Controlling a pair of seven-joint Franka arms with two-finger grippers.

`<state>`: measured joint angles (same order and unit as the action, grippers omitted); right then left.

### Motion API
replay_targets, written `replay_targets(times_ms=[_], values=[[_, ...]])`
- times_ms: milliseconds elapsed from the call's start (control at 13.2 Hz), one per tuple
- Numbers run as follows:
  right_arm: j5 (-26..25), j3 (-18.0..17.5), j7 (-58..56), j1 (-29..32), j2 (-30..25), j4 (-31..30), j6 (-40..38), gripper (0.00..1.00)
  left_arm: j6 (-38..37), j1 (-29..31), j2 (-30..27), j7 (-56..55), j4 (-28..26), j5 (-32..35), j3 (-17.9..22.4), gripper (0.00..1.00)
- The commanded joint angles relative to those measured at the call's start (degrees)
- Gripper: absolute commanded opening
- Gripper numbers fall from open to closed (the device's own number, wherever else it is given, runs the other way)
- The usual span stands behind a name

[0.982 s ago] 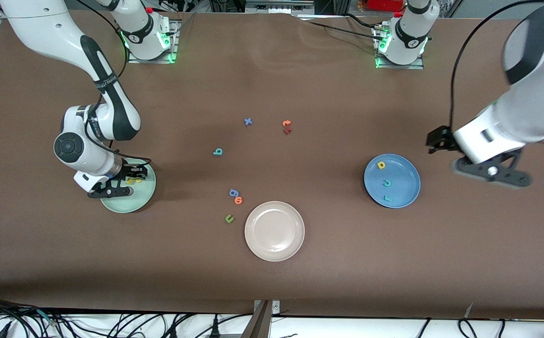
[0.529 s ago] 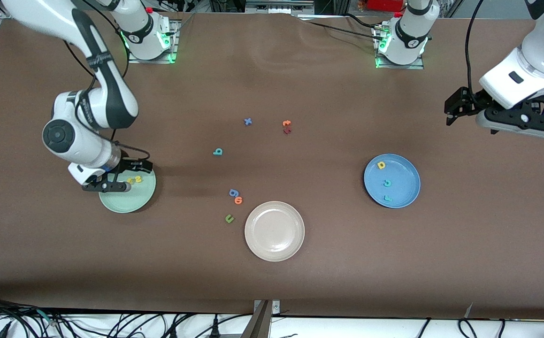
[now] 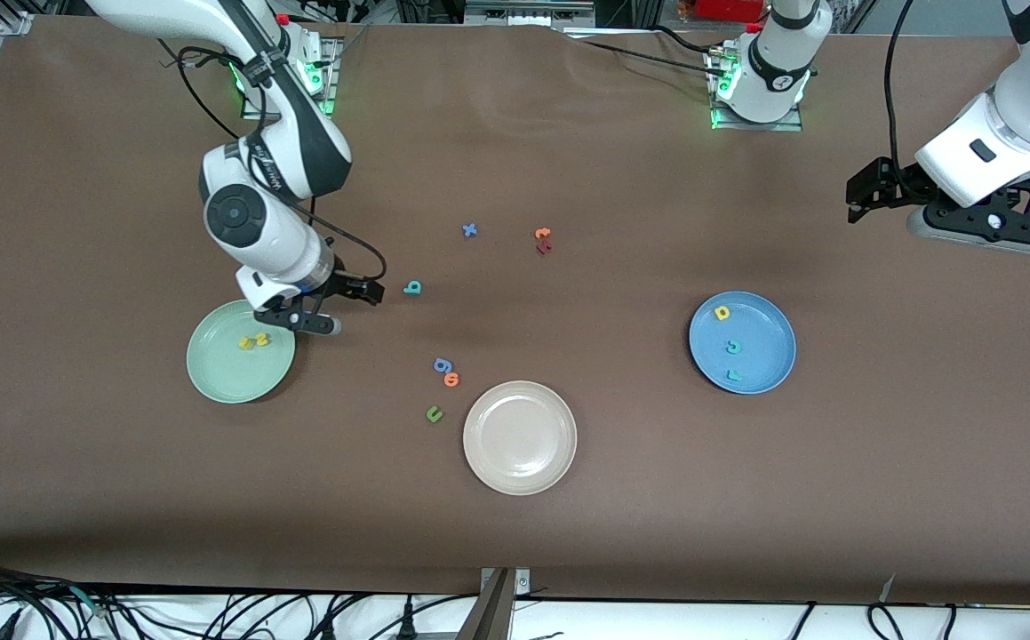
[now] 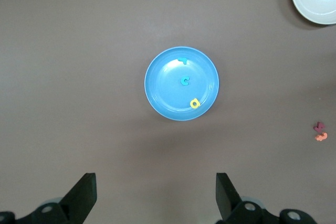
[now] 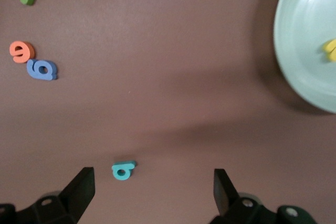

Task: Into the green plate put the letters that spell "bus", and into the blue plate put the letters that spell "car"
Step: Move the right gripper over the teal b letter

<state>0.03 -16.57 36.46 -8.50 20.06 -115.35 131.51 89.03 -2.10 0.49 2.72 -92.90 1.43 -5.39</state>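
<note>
The green plate (image 3: 228,378) holds two yellow letters (image 3: 254,340), the u and the s, side by side. The teal b (image 3: 412,287) lies on the bare table, farther from the front camera than the plate. My right gripper (image 3: 301,320) hangs open and empty between them; in the right wrist view the b (image 5: 123,170) lies just off one fingertip of that gripper (image 5: 152,192). The blue plate (image 3: 763,324) holds the yellow a (image 3: 722,312), teal c (image 3: 732,347) and teal r (image 3: 733,376). My left gripper (image 3: 981,227) waits open, high over the left arm's end of the table.
A beige plate (image 3: 520,437) sits nearest the front camera. Beside it lie a blue g (image 3: 442,365), an orange letter (image 3: 451,380) and a green u (image 3: 434,413). A blue x (image 3: 469,230) and an orange and dark red pair (image 3: 543,240) lie mid-table.
My right gripper opened over the green plate, left a yellow letter there, then rose and swung toward the teal b. My left arm pulled away from the blue plate.
</note>
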Motion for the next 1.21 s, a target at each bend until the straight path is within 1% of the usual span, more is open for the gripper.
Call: replay_targets(times_ms=[0,76,151,227,453,529,605,680,756,907,982,1058,1134], values=[[-0.4,-2.2,3.0,-0.9,0.9,-2.2,3.4,1.00,-1.4,0.7,-0.8,1.1,-0.2,-1.9,-0.2,1.00],[-3.7,-2.7,1.9,-1.2,1.1,-3.4,4.4,1.00,-1.4,0.7,-0.8,1.1,-0.1,-1.9,-0.3,1.00],[-9.2,-3.7,-1.1,-1.2,1.6,-4.1,4.3,1.00,-1.4,0.7,-0.7,1.1,0.0,-1.9,-0.3,1.00],[-12.5,-4.7,-4.5,-1.2,1.9,-4.8,4.3,1.00,-1.4,0.7,-0.7,1.1,0.0,-1.9,-0.3,1.00],[-13.9,-5.6,-20.2,-1.2,1.5,-7.3,4.5,1.00,-1.8,0.7,-0.7,1.0,0.1,-1.9,-0.2,1.00],[-15.1,-6.9,-22.2,-1.1,1.0,-8.1,4.5,1.00,-1.8,0.7,-0.7,1.0,0.1,-1.9,-0.2,1.00],[-18.5,-7.6,-23.5,-1.1,0.9,-8.7,4.5,1.00,-1.8,0.7,-0.7,1.0,0.1,-1.9,-0.2,1.00],[-23.7,-7.7,-25.8,-1.1,1.0,-8.9,5.0,1.00,-1.8,0.7,-0.7,1.0,0.1,-1.9,-0.2,1.00],[-26.9,-7.8,-27.6,-1.1,1.4,-9.3,5.7,1.00,-1.8,0.7,-0.7,1.0,0.1,-1.9,-0.2,1.00],[-31.1,-7.8,-31.6,-1.1,1.6,-10.4,8.0,0.99,-1.8,0.7,-0.7,1.1,0.1,-1.9,-0.2,1.00],[-32.2,-7.9,-31.4,-1.1,1.5,-11.3,9.4,0.99,-1.8,0.8,-0.7,1.1,0.1,-1.9,-0.2,1.00],[-32.0,-7.9,-27.5,-1.1,1.5,-11.8,10.3,0.97,-1.8,0.7,-0.7,1.0,0.1,-1.9,-0.2,1.00],[-31.8,-7.8,-18.5,-1.1,1.9,-11.5,10.9,0.97,-1.8,0.7,-0.7,1.0,0.1,-1.9,-0.2,1.00]])
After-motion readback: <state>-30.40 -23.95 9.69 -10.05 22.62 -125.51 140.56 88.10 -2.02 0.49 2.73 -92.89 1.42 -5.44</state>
